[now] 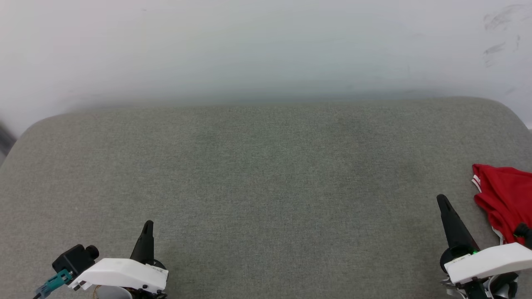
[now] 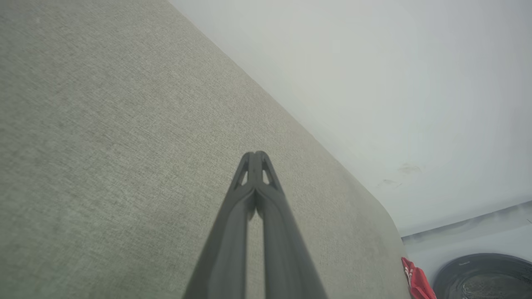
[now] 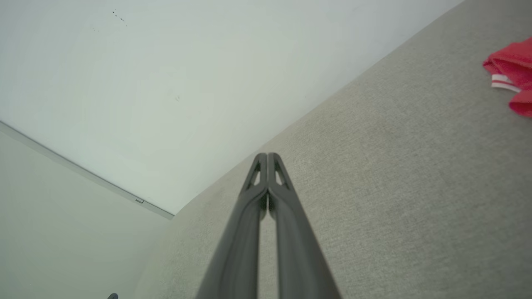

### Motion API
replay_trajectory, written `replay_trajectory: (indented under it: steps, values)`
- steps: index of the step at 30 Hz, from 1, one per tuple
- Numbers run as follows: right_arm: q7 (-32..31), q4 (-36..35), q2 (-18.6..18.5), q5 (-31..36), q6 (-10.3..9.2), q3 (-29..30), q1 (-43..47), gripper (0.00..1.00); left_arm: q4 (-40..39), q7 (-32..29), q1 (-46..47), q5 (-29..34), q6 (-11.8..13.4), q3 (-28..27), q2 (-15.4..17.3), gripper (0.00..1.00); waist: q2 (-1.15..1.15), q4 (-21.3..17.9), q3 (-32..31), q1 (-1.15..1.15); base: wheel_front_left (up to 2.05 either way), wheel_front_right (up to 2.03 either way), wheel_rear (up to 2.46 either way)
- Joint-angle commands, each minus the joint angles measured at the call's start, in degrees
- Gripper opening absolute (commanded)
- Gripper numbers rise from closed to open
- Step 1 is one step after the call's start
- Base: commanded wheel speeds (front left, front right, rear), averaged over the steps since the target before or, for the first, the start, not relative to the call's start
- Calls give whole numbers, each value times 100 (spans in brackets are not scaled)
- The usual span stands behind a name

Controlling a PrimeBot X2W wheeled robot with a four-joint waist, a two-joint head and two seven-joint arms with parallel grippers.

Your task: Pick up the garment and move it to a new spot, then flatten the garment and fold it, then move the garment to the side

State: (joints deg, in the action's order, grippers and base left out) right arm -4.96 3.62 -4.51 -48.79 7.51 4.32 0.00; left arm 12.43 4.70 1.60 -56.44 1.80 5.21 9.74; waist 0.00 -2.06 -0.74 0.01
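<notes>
The garment [image 1: 505, 197] is a bunched red shirt with striped red-and-white trim, lying at the right edge of the grey fabric surface [image 1: 266, 187] and partly cut off by the picture's edge. It also appears small at the surface's far corner in the left wrist view [image 2: 417, 282] and at the upper right in the right wrist view [image 3: 513, 70]. My right gripper [image 1: 441, 200] is shut and empty, a short way left of the garment, apart from it. At the lower left, my left gripper [image 1: 148, 226] is shut and empty, far from the garment. In both wrist views the fingertips [image 2: 255, 157] [image 3: 268, 158] meet over bare fabric.
A pale wall [image 1: 266, 45] rises behind the surface's far edge. The surface has rounded far corners. A dark round object [image 2: 486, 276] sits on the floor beyond the surface's corner in the left wrist view. A wide stretch of bare fabric lies between my grippers.
</notes>
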Motion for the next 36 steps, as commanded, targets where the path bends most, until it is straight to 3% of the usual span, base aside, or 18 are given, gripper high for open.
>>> replay_trajectory:
  steps: [1, 36]
  values:
    - [1, -6, 13, -235, -1, 25, -162, 0, -45, -46, 176, -184, -66, -87, -21, 0, 0, 5, 2, 0, 0, 0, 0]
    - [-88, 535, 92, -2355, -2, 133, -425, 0, 58, -590, 342, -1955, -520, -636, -352, 0, 0, 91, 41, 0, 0, 0, 0]
